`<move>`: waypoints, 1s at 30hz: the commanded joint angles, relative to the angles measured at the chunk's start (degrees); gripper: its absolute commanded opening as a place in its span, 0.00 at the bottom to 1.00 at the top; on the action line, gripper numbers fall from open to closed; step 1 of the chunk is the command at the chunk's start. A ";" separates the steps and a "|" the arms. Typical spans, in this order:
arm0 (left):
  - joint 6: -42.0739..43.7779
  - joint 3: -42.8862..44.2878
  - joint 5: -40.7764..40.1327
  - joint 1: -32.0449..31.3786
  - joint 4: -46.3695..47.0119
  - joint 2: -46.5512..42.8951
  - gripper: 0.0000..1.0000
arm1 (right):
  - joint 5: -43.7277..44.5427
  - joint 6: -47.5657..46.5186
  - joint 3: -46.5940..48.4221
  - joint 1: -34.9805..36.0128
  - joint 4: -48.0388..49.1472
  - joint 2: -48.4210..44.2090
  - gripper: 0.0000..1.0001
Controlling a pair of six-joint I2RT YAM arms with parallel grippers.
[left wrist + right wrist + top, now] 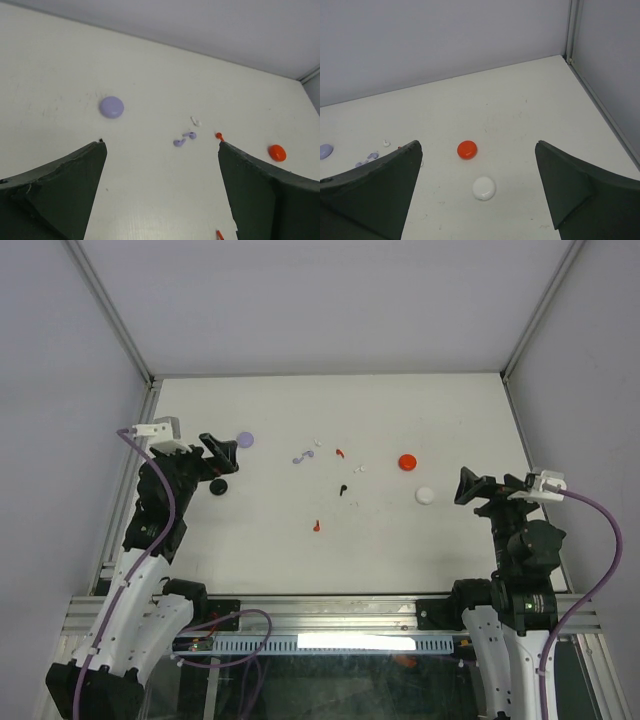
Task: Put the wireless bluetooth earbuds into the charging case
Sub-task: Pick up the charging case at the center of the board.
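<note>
Four round charging cases and a scatter of tiny earbuds lie on a white table [200,540].

Top view: the earbuds sit around the table's centre. A lavender pair [300,457] lies at 11 o'clock, a red bud [340,453] at 12, a black bud [343,488] in the middle and a second red bud [316,527] at 7. The lavender case [245,439] is at 10 o'clock and the black case [218,486] at 9, just beside the left gripper [222,455]. The red case [406,462] is at 2 and the white case [425,495] at 3, near the right gripper [470,487]. Both grippers are spread wide and hold nothing.

Left wrist view: between the parted fingers [60,190], the lavender case lies at 10 o'clock and the lavender pair near the centre. A white bud [195,121] lies just beyond the pair.

Right wrist view: the red case is at the centre, with the white case just below it at 6.

The buds are probably very light, hard and smooth, so they are likely to skid or flick away. A low, gentle pinch across the rounded head looks safest.
</note>
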 commanded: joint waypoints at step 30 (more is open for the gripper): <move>11.50 19.86 -6.81 5.73 -25.96 50.55 0.93 | 1.12 -0.21 -1.35 5.01 4.09 -3.99 0.99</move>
